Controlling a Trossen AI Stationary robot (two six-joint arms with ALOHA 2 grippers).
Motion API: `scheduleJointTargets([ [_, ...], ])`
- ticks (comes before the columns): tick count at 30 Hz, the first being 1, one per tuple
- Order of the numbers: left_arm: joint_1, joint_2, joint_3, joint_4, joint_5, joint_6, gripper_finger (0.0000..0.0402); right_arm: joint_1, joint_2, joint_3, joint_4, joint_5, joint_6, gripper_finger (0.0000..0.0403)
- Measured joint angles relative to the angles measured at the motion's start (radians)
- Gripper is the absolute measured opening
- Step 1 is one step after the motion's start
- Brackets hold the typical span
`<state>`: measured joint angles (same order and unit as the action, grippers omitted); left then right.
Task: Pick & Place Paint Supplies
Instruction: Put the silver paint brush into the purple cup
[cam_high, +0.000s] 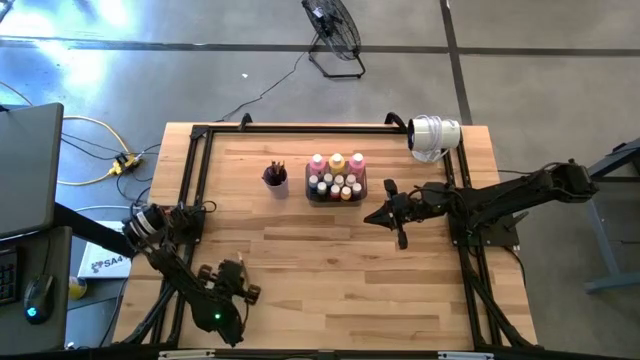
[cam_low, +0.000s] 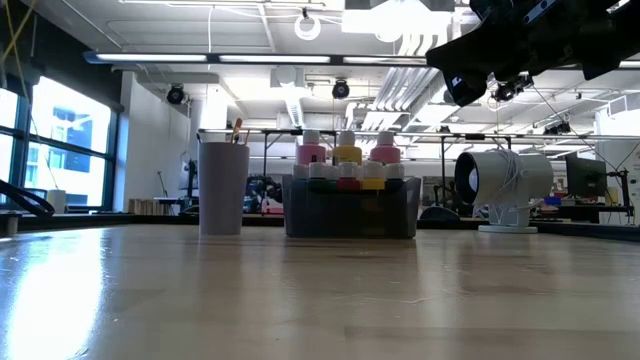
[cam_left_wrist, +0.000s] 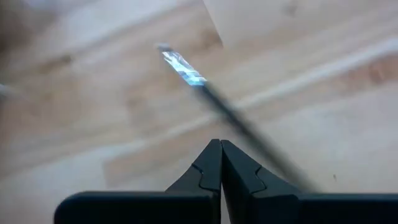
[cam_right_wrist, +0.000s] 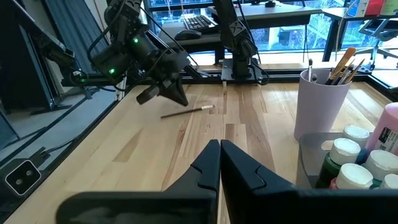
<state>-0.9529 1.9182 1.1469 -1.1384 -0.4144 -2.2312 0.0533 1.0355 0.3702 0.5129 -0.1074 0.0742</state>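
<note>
My left gripper (cam_left_wrist: 221, 149) hangs shut and empty over the stray paintbrush (cam_right_wrist: 186, 112), since it belongs in the purple cup (cam_high: 276, 182).

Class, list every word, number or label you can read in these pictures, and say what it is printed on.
"SA4": on the white box on the floor, left of the table.
Label on the pink bottle: print too small to read.
Nothing else readable.
</note>
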Motion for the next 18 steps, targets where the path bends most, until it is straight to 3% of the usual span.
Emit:
scheduleJointTargets([
  [10,-0.001,-0.017,0.139,-0.394,0.011,-0.050,0.0000,0.000,0.000,0.000,0.000,0.000,-0.001,0.0004],
  [14,0.013,-0.018,0.149,-0.424,0.003,-0.056,0.0000,0.000,0.002,0.000,-0.019,0.000,0.014,0.0004],
  [18,0.034,-0.017,0.149,-0.431,-0.092,-0.050,0.0000,0.001,0.060,0.000,-0.097,0.025,0.136,0.0003],
])
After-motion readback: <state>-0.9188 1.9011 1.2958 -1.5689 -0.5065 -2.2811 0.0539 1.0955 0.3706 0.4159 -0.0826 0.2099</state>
